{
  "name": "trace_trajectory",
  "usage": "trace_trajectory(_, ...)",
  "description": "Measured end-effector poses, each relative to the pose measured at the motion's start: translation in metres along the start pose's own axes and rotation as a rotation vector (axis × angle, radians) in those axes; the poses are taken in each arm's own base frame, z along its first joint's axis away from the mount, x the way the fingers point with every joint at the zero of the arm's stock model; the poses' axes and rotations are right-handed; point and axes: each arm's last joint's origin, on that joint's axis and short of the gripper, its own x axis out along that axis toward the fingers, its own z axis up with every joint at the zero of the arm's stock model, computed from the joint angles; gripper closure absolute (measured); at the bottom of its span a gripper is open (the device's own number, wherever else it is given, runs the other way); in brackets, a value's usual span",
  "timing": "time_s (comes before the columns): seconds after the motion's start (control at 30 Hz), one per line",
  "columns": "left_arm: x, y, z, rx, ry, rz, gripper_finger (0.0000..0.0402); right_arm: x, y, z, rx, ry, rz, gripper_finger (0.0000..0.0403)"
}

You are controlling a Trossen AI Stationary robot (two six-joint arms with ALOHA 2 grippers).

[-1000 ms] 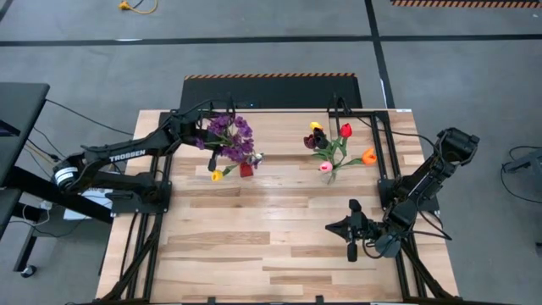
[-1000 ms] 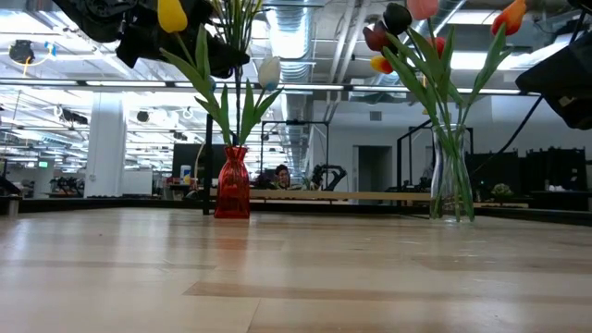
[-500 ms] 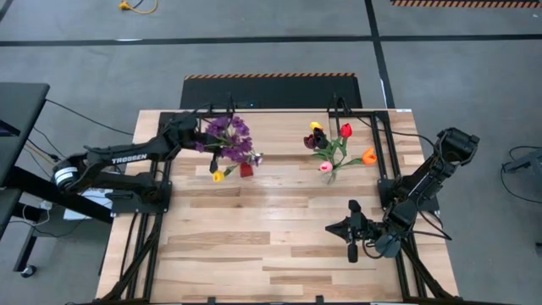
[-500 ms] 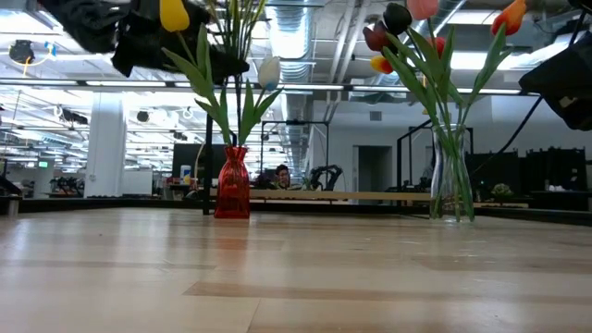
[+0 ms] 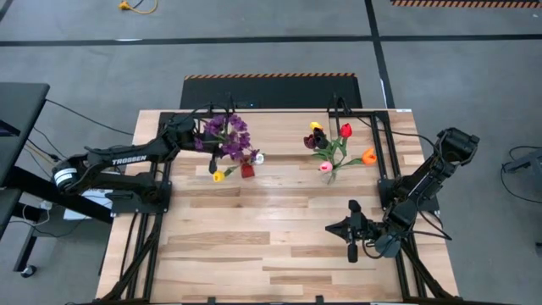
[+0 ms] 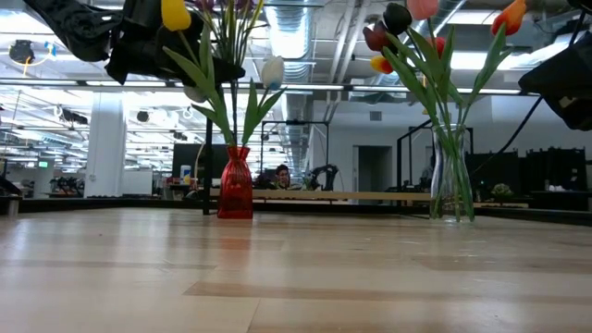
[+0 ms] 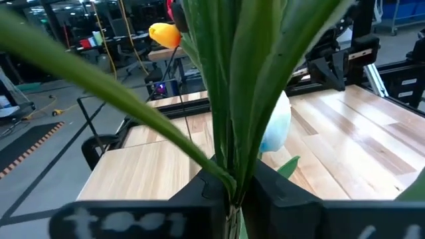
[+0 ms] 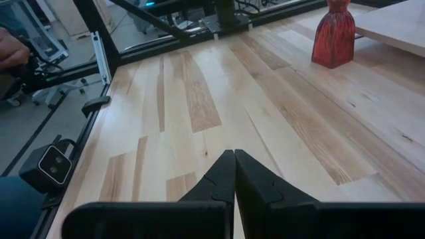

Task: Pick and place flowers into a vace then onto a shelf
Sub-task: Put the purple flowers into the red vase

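A bunch of artificial flowers [image 5: 227, 140] with purple blossoms on long green stems is gripped at its stems by the left tool [image 7: 229, 192], whose fingers are closed on them just above a small red glass vase [image 5: 246, 169]. The stems reach down into that vase, which stands on the light plank desk [image 5: 254, 246]. Well apart from the red vase, the right tool [image 8: 234, 174] is held closed and empty over the desk.

Glossy red vase [image 6: 235, 184], wood-plank table [image 5: 254, 246]
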Motion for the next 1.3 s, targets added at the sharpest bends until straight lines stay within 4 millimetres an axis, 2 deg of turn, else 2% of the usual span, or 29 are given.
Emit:
trace_trajectory(0.2,0.0,0.0,0.0,-0.006,-0.001,-0.001,0.0374,0.0,0.0,0.0,0.0,0.0,0.0,0.0403)
trace_trajectory(0.87,0.0,-0.0022,0.001,-0.029,-0.023,-0.083,0.0368,0.0,-0.0004,-0.0004,-0.006,0.003,-0.003,0.0403)
trace_trajectory(1.3,0.0032,-0.0026,0.0082,-0.054,-0.017,-0.124,0.028,0.0,-0.0004,-0.0005,-0.006,0.003,-0.003,0.0403)
